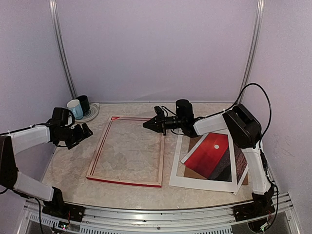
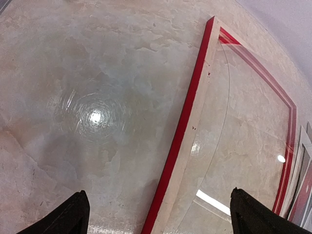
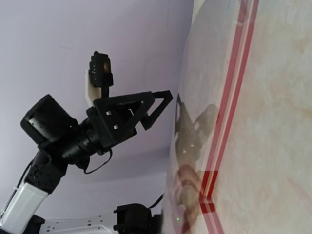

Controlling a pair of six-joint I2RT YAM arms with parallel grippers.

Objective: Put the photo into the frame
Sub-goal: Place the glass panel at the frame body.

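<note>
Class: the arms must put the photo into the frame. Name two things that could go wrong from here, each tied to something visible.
1. The photo lies flat and askew under the white mat; lifting it may drag the mat along.
2. The right gripper hangs over the far end of the frame; coming down there, it could shove the frame or strike the clear sheet inside.

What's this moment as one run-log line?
frame: flat, no photo | photo: under mat, right of frame | left hand: open, left of frame | right hand: over frame's far edge

pale lilac walls (image 1: 156,48), marbled beige tabletop (image 1: 68,168), metal corner rails (image 1: 63,53), soft lamp glare (image 2: 95,117)
</note>
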